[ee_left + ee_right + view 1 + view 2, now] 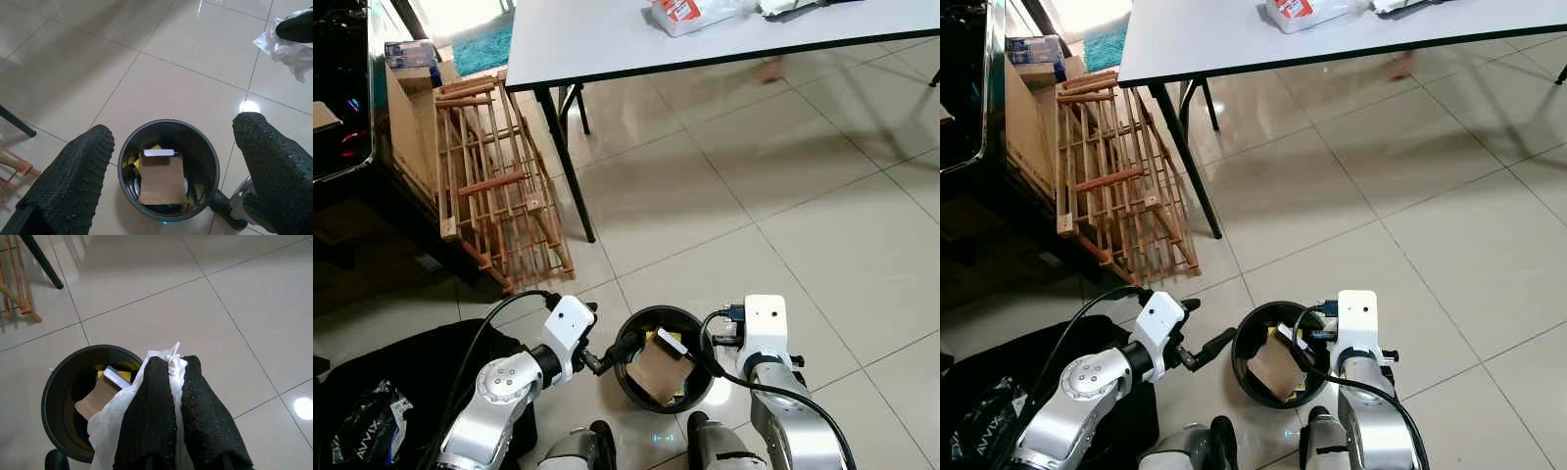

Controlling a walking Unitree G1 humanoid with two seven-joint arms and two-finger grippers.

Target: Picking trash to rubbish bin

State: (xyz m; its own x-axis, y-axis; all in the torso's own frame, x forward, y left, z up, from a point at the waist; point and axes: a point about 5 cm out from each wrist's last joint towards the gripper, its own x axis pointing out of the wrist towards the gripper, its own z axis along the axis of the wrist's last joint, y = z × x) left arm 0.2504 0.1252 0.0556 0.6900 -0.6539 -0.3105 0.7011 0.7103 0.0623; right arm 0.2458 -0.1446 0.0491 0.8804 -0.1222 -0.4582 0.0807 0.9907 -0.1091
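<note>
The left arm point(499, 392) is bent at the elbow and reaches forward and inward, its wrist angled toward the robot's middle, and the left gripper point(171, 166) holds its two black fingers point(73, 181) spread wide apart with nothing between them. The right arm point(783, 401) is drawn in close to the body with the wrist pointing forward and down. The right gripper point(176, 382) has its fingers pressed nearly together, apparently pinching a thin white crumpled piece point(112, 423) between them.
</note>
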